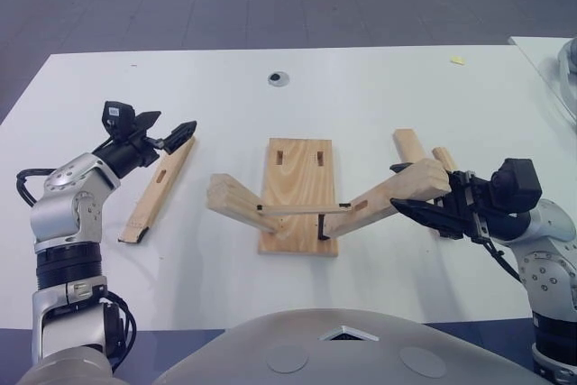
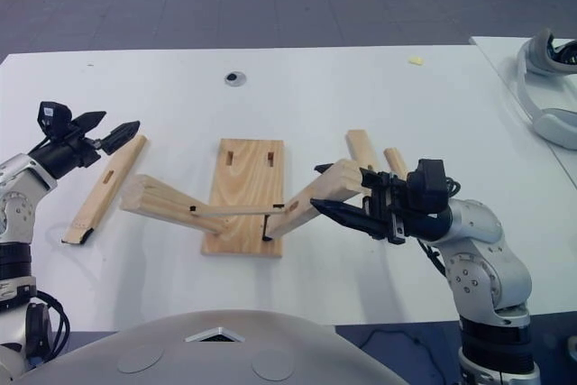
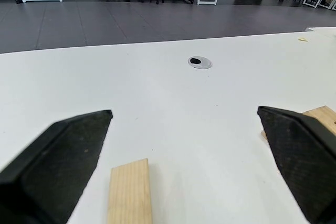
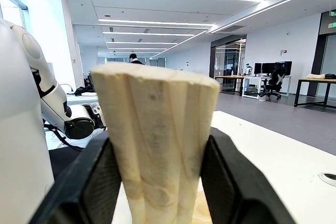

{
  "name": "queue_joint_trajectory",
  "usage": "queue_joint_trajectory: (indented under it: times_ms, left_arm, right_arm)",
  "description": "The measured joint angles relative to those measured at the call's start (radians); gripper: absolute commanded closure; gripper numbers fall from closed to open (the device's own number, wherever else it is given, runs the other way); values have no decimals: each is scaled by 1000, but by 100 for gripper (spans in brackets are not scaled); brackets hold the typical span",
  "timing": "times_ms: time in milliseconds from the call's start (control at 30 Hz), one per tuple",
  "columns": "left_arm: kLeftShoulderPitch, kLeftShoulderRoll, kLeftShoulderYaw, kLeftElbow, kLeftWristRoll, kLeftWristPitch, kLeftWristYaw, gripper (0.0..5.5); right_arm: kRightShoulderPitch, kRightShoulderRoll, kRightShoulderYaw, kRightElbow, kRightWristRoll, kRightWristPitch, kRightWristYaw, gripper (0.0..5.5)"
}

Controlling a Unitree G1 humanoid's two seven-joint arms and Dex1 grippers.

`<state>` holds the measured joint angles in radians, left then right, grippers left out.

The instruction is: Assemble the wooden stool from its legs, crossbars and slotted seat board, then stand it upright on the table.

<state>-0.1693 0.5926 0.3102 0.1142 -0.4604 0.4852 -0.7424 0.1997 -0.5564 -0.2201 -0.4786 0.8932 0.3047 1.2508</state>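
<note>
Leg (image 1: 383,200) clamped in right gripper (image 1: 401,188); left gripper (image 1: 174,123) spread above plank (image 1: 158,191).

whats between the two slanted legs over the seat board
A thin crossbar spans from the left leg to the right leg held in the right claw, across the seat board. The eye views show it.

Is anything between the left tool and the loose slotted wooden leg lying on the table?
Nothing visible. The open left tool hangs over the far end of the light slotted wooden leg, with nothing between them.
</note>
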Motion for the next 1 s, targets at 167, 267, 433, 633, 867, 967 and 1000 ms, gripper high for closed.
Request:
queue_joint_trajectory:
  times_ms: [167,267,433,633,867,967,1000]
  left_arm:
    - [-1,0,-11,-3,-2,0,-20,39]
    - [6,-1,-10,-22,-11,2,-21,39]
    - [62,-23,-7,-57,-21,3,-7,39]
    - [86,-41,-4,-88,-41,3,12,39]
    - [118,-55,-2,-118,-45,3,15,39]
    - [121,-62,-2,-120,-45,3,18,39]
    - [123,-63,-2,-121,-45,3,19,39]
  right_arm:
    - [-57,-6,2,65,-23,-14,5,343]
    - [-103,-23,5,94,-31,-16,28,343]
    - [-127,-61,10,110,-28,-11,77,343]
    - [-168,-83,30,143,-26,12,115,343]
    - [-230,-80,52,195,-32,13,110,343]
    - [-238,-79,53,212,-32,14,98,343]
    - [-239,-79,52,216,-31,14,97,343]
